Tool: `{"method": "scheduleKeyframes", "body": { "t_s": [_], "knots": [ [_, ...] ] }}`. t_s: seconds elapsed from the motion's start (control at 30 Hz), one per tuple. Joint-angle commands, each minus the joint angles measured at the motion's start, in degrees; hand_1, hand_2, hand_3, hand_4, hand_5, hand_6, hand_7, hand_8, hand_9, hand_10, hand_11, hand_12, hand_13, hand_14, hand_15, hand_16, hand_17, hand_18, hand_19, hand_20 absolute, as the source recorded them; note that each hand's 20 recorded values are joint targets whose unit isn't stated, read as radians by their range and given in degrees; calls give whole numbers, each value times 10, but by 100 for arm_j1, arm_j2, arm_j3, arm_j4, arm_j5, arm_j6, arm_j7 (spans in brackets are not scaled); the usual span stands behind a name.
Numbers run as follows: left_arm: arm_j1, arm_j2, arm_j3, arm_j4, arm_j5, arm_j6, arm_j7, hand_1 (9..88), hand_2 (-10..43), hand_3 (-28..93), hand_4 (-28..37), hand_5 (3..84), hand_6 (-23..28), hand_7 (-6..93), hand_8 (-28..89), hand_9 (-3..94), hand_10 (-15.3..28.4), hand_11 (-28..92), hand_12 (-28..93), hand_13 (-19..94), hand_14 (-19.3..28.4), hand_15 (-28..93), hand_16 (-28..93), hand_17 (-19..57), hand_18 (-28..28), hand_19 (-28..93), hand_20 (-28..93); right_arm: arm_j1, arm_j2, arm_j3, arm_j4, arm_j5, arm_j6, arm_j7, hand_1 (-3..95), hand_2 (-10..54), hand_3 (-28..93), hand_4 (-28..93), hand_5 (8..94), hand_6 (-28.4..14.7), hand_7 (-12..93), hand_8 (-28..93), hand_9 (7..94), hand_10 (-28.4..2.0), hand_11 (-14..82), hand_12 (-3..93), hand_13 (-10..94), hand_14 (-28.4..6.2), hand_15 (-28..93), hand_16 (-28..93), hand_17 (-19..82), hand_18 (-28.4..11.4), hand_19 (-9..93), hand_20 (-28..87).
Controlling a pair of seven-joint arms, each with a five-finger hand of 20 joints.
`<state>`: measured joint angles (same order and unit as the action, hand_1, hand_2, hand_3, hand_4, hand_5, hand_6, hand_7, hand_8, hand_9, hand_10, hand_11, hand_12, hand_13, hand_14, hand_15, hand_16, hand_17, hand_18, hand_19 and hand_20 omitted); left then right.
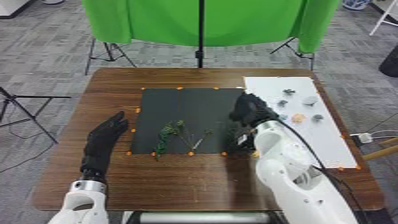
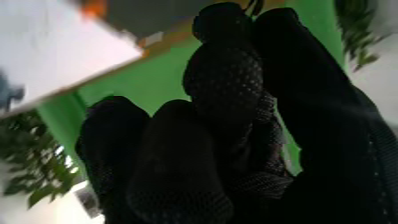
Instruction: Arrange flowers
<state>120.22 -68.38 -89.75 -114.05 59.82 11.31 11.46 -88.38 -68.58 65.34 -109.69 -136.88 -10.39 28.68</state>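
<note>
While your leafy stems (image 1: 165, 136) lie on the dark mat (image 1: 200, 102), roughly midway between the tabletop's (image 1: 133, 185) near and far edges, the loose flower heads (image 1: 298, 118) sit on the white sheet (image 1: 333, 150) toward the far right corner. Those heads lie to the right of your right hand (image 1: 249, 106), which is the nearer one; the stems lie to its left and toward the near edge, the leafiest running roughly near to far, closer to your left hand (image 1: 105, 135). The heads look small and rounded, one peach, one pale, others greyish; the stems look green and slender. The right hand is together. Your left is apart, fingers straight. Pairing a head with a stem seems next, so mind the thin stems.
</note>
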Motion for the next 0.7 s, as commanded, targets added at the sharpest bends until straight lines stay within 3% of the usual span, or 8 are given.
{"method": "scheduleKeyframes", "body": {
  "t_s": [0.03, 0.33, 0.53, 0.63, 0.7],
  "knots": [
    [72, -59, 19, 28, 13, -39, -41, 250, -47, 649, -178, 454, 51, 63, -48, 426, 134, 148, 116, 335, 154, 91, 25, 52, 110, 37, 182, -350, 58, -153, 153, -358, -200, -251, 545, -95, 574, 24, 864, -34, 291, 236, 937, -94, 499, 225, 937, -15, 718, 269, 726, -122, 932, 649],
    [79, -74, 21, 25, 24, -41, -34, 250, -47, 650, -178, 455, 50, 65, -48, 426, 134, 148, 116, 334, 155, 91, 25, 51, 110, 37, 182, -417, 163, -282, 128, -466, -252, -412, 538, -95, 571, 25, 859, -29, 301, 227, 937, -92, 497, 230, 937, -15, 717, 272, 723, -121, 932, 650],
    [117, -69, -2, 2, 7, -24, -6, 249, -48, 650, -178, 455, 50, 65, -48, 425, 134, 147, 117, 334, 155, 91, 24, 51, 110, 38, 182, -455, 310, -165, -237, -495, -267, -412, 522, -95, 553, 10, 848, -14, 306, 207, 932, -91, 494, 238, 937, -14, 707, 283, 713, -122, 932, 649],
    [100, -77, 15, 14, 11, -38, -7, 248, -48, 652, -178, 454, 50, 64, -48, 426, 134, 148, 117, 334, 155, 91, 25, 51, 110, 38, 182, -537, 412, -4, -603, -462, -314, -388, 426, -82, 620, 12, 838, -11, 269, 178, 924, -96, 488, 245, 937, -19, 687, 310, 698, -128, 932, 655],
    [85, -70, 19, 21, 17, -45, -20, 248, -49, 652, -178, 454, 50, 65, -48, 426, 134, 148, 116, 334, 155, 91, 25, 52, 110, 38, 182, -535, 445, 66, -761, -559, -258, -441, 353, -24, 660, 58, 826, -14, 232, 134, 921, -99, 484, 247, 936, -26, 673, 333, 685, -136, 932, 661]
  ]
}}
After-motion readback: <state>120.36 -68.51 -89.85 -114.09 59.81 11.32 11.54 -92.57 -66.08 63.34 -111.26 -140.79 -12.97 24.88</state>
